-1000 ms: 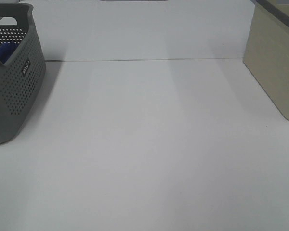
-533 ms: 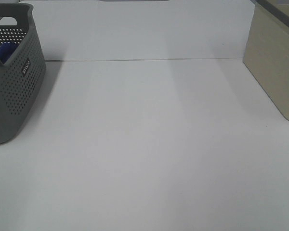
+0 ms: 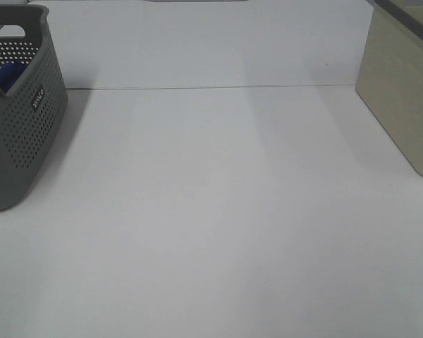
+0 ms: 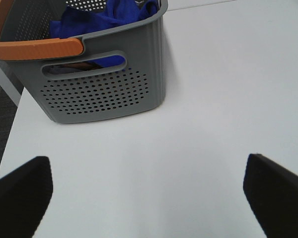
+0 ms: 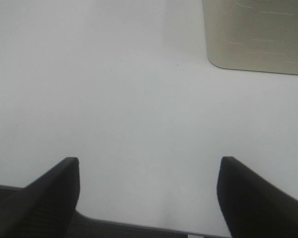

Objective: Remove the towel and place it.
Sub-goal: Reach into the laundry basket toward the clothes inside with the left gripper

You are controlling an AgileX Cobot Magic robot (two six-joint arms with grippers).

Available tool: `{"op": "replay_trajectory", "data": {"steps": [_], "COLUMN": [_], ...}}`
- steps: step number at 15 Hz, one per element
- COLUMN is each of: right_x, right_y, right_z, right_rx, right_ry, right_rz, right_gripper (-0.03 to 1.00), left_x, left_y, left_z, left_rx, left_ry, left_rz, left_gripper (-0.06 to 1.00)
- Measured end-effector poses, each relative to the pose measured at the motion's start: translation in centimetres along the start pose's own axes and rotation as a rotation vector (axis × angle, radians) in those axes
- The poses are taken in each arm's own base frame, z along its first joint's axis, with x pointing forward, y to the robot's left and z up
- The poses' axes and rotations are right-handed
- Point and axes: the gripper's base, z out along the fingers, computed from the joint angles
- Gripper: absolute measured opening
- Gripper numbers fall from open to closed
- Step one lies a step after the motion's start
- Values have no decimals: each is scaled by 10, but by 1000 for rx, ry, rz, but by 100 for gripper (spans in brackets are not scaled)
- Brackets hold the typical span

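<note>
The royal-blue towel [image 4: 97, 17] lies crumpled inside the grey perforated basket [image 4: 104, 91], which has an orange handle [image 4: 37, 48]. In the exterior high view the basket [image 3: 17, 134] stands at the far left of the white table and only a bit of the towel [image 3: 7, 74] shows over its rim. My left gripper [image 4: 146, 196] is open and empty, hovering above the table a short way from the basket's handle end. My right gripper [image 5: 149, 191] is open and empty above bare table. Neither gripper shows in the exterior high view.
A beige box [image 3: 402, 91] stands at the table's right side; it also shows in the right wrist view [image 5: 256, 34]. A seam [image 3: 211, 87] runs across the white table behind the middle. The table's edge [image 4: 10, 129] and dark floor lie beside the basket.
</note>
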Motion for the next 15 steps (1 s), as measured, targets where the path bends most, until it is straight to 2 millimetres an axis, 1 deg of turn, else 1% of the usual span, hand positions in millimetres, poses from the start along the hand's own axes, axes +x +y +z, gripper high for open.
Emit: {"op": "replay_trajectory", "data": {"steps": [15], "right_x": [0], "right_y": [0], "right_z": [0], "right_rx": [0], "right_ry": [0], "right_rz": [0], "right_gripper": [75], "left_x": [0], "left_y": [0], "left_z": [0], "left_rx": [0], "left_ry": [0], "left_rz": [0], "left_gripper": [99]}}
